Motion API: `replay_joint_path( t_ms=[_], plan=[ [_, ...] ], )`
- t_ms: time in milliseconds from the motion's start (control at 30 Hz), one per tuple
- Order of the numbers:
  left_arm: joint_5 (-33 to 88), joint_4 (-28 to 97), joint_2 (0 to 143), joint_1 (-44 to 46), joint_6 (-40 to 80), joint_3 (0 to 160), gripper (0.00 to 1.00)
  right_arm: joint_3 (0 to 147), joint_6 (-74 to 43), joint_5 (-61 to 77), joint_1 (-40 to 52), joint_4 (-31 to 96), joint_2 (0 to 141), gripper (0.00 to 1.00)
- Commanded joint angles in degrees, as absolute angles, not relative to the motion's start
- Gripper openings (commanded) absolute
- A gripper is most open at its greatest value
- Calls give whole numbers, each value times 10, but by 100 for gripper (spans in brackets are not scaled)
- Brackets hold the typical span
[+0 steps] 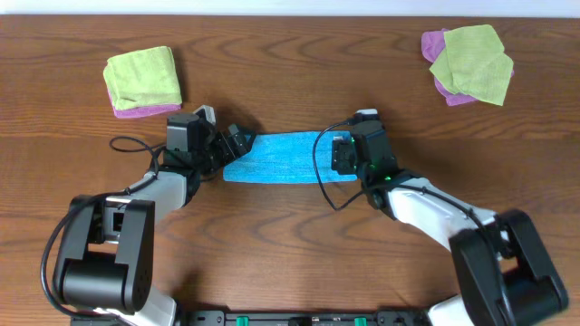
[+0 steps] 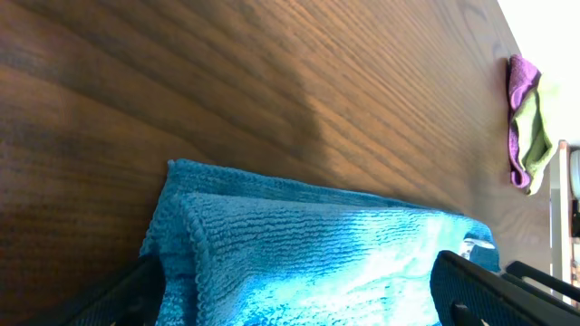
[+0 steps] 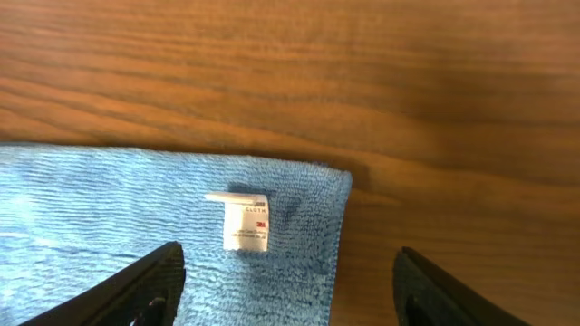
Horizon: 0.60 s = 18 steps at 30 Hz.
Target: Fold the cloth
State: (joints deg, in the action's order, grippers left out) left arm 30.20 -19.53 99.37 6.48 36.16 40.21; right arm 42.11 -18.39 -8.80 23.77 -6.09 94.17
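Observation:
The bright blue cloth (image 1: 288, 158) lies folded into a long strip on the wooden table between my two arms. My left gripper (image 1: 237, 141) is open at the strip's left end, and the left wrist view shows the cloth (image 2: 326, 254) filling the gap between its spread fingers (image 2: 299, 303). My right gripper (image 1: 339, 152) is open over the strip's right end. In the right wrist view its fingers (image 3: 288, 294) straddle the cloth's corner (image 3: 163, 226), which carries a small white label (image 3: 245, 222).
A folded lime-green cloth on a purple one (image 1: 142, 80) sits at the back left. Another pile of lime-green and purple cloths (image 1: 469, 62) sits at the back right and also shows in the left wrist view (image 2: 528, 127).

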Motion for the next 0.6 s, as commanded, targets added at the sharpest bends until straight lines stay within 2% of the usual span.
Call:
replay_joint_path(
  t_ms=[0,167,333,400,433,467,533,567],
  plan=[
    [303,-194,964,63,343,415,95,431,-198,-97,233,-38,902,76],
    [299,-145,917,54,320,416,95,431,-233,-97,233,23,855,83],
    [307,-90,873,41,313,416,95,431,-284,-66,233,94,796,99],
    [325,-90,866,42,319,417,95,431,-298,-37,233,110,773,99],
    [336,-90,865,43,327,418,100,431,-312,-23,233,116,763,99],
    [344,-90,865,46,333,419,81,431,-325,-9,233,120,755,99],
    [346,-90,865,55,352,419,19,431,-357,35,233,123,738,99],
    [345,-90,865,61,357,419,6,431,-372,49,233,123,734,99]
  ],
)
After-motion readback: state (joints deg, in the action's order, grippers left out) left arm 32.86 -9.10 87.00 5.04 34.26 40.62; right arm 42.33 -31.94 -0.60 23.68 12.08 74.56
